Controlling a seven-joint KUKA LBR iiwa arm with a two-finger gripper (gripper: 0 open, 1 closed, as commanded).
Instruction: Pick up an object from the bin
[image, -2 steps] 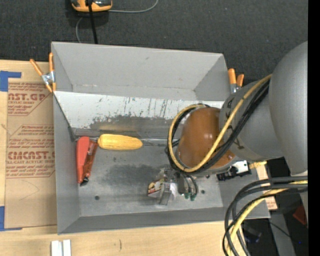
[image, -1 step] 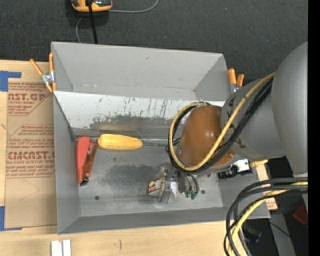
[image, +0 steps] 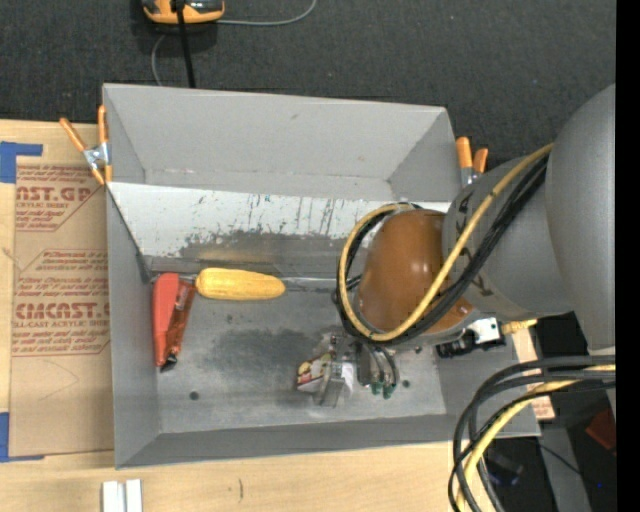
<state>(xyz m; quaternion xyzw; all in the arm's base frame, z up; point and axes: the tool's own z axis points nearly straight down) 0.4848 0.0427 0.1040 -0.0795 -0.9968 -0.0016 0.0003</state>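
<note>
Rounded grey arm (image: 585, 230); end effector (image: 338, 375) over scuffed bin (image: 260, 150).

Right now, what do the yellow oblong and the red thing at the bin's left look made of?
The yellow oblong: likely moulded plastic or rubber; even colour, smooth, faint sheen.
The red thing: probably hard plastic or painted metal; flat straight-edged faces, a dark strip along one side.

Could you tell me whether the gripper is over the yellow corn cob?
No, the gripper is at the lower right of the bin floor, well apart from the yellow corn cob at the upper left.
</note>
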